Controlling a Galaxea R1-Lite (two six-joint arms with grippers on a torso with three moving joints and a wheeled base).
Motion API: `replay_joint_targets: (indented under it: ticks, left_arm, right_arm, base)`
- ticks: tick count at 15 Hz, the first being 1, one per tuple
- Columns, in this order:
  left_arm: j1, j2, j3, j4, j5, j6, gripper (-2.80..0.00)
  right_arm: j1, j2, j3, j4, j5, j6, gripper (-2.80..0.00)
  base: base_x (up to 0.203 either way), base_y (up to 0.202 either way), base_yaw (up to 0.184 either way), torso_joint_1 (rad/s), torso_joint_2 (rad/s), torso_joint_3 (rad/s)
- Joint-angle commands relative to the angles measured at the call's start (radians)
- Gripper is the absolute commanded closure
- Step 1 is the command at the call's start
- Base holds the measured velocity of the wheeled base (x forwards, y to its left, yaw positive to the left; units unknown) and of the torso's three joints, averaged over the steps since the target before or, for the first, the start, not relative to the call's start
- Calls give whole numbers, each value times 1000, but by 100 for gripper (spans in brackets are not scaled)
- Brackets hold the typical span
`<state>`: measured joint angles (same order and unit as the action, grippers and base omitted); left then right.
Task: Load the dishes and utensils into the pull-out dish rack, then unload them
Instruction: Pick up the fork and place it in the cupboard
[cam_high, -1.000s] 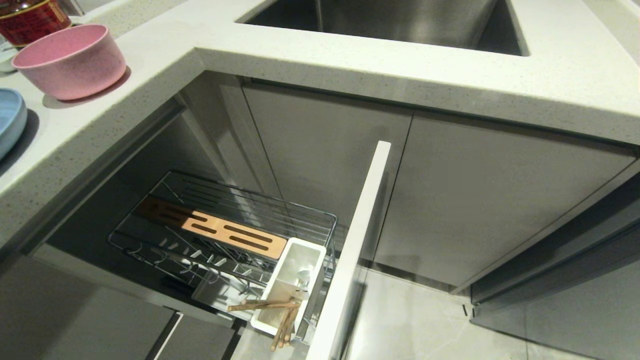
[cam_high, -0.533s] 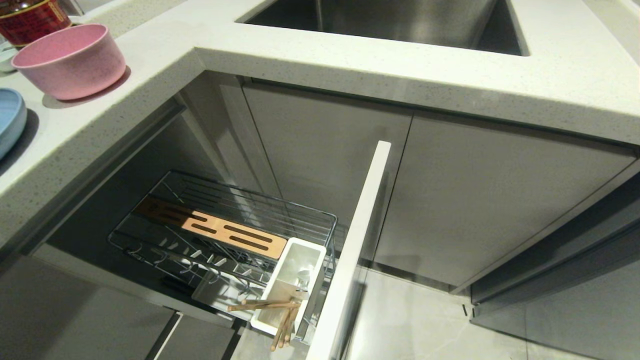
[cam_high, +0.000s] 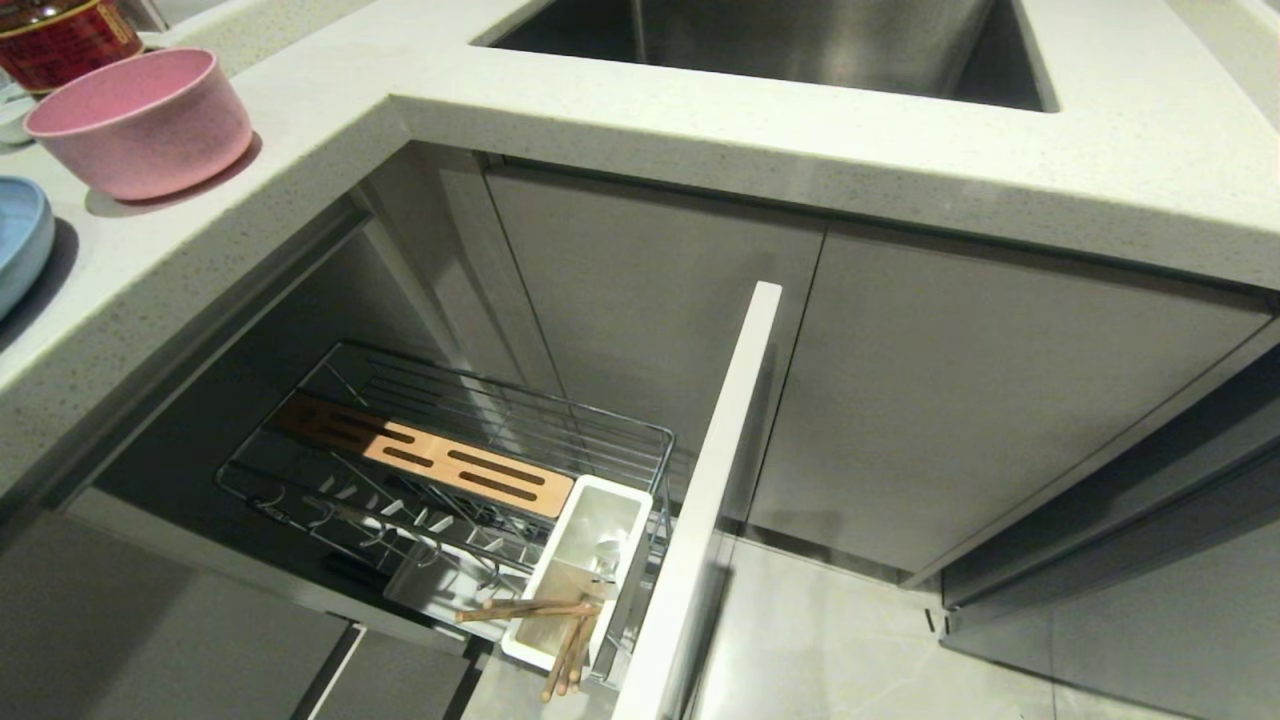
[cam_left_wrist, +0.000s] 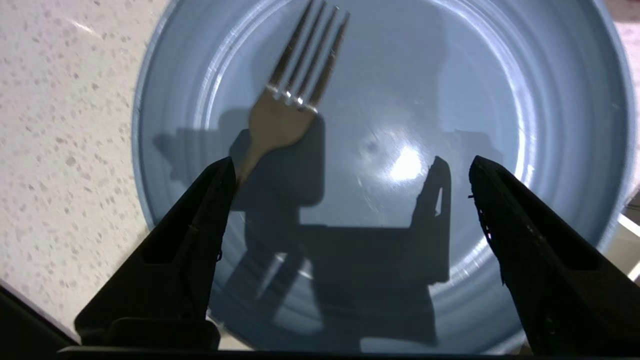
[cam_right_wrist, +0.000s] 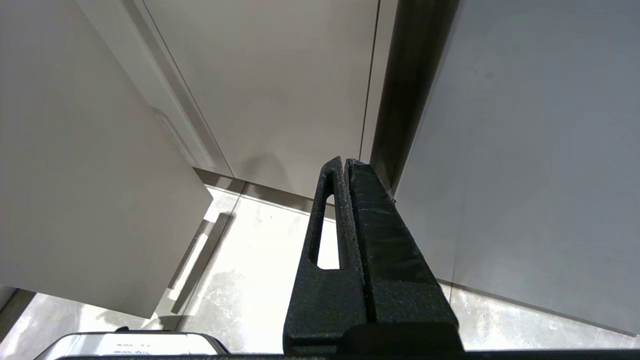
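In the left wrist view my left gripper (cam_left_wrist: 352, 167) hangs open just over the light-blue plate (cam_left_wrist: 450, 75). A silver fork (cam_left_wrist: 292, 97) lies on that plate, its handle running under one finger (cam_left_wrist: 200, 220); nothing is between the jaws. From the head view only the plate's edge (cam_high: 22, 245) shows on the counter, beside the pink bowl (cam_high: 140, 120). Below, the pull-out dish rack (cam_high: 450, 470) stands open, and the wooden chopsticks (cam_high: 550, 625) rest in its white utensil cup (cam_high: 590, 560). My right gripper (cam_right_wrist: 345, 162) is shut, parked low in front of the cabinet doors.
A steel sink (cam_high: 780, 40) sits in the speckled counter (cam_high: 700, 130). A red-lidded jar (cam_high: 60, 35) stands behind the bowl. The rack's white front panel (cam_high: 715, 490) juts out over the tiled floor (cam_high: 830, 640).
Nothing has shifted in the head view: bowl, plate edge, rack and chopsticks all lie where they were.
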<state>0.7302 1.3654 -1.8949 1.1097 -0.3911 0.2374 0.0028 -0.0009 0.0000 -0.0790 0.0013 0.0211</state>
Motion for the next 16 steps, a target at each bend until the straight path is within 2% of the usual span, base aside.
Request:
replay_joint_targets:
  ticks: [1, 3, 11, 14, 16]
  left_arm:
    - [0, -29, 22, 13, 2, -2, -280]
    - [3, -40, 54, 9, 18, -1, -280]
    - [38, -34, 48, -57, 23, -17, -280]
    - [68, -7, 53, -57, 79, -14, -280]
    - [71, 7, 53, -53, 83, -12, -280]
  right_arm:
    - [0, -1, 26, 0, 0, 0, 0]
    - [0, -1, 26, -1, 0, 0, 0]
    - [0, -1, 26, -1, 0, 0, 0]
    - [0, -1, 26, -1, 0, 0, 0]
    - [0, -1, 26, -1, 0, 0, 0]
  base:
    - [0, 0, 0, 0, 0, 0]
    - [0, 0, 0, 0, 0, 0]
    - [0, 0, 0, 0, 0, 0]
    - [0, 0, 0, 0, 0, 0]
    - [0, 0, 0, 0, 0, 0]
